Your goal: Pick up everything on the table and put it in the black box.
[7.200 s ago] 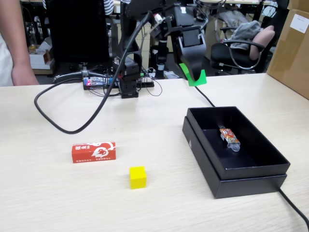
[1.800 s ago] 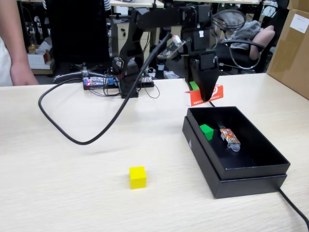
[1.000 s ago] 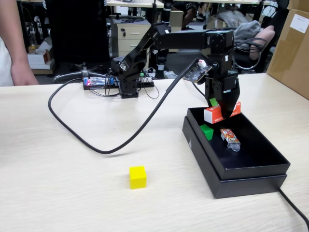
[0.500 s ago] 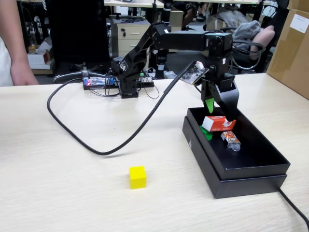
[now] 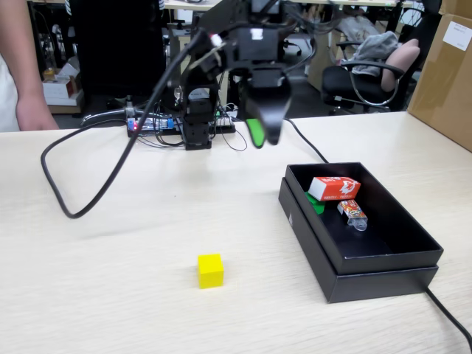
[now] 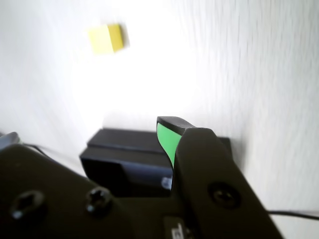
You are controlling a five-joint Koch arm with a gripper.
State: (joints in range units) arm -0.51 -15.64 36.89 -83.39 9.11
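Though three items already lie in the black box (image 5: pixel 383 259), the red carton (image 5: pixel 335 188) and green cube (image 5: pixel 316 203) at its far left corner beside an orange packet (image 5: pixel 352 212), the yellow cube (image 5: pixel 211 271) remains on the table (image 5: pixel 96 295).

Location: at seven o'clock from the gripper (image 5: pixel 263 133), well apart from it and from the box.

Handling, judged: light, stiff, flat-sided, likely not fragile; best taken across two opposite faces, jaws square to them.

Room: open table on all sides of the cube; the box rim at three o'clock and the looping cable (image 5: pixel 81 210) at ten o'clock are the nearest obstacles.

Gripper: raised over the table, carrying nothing; the width of its opening cannot be told.
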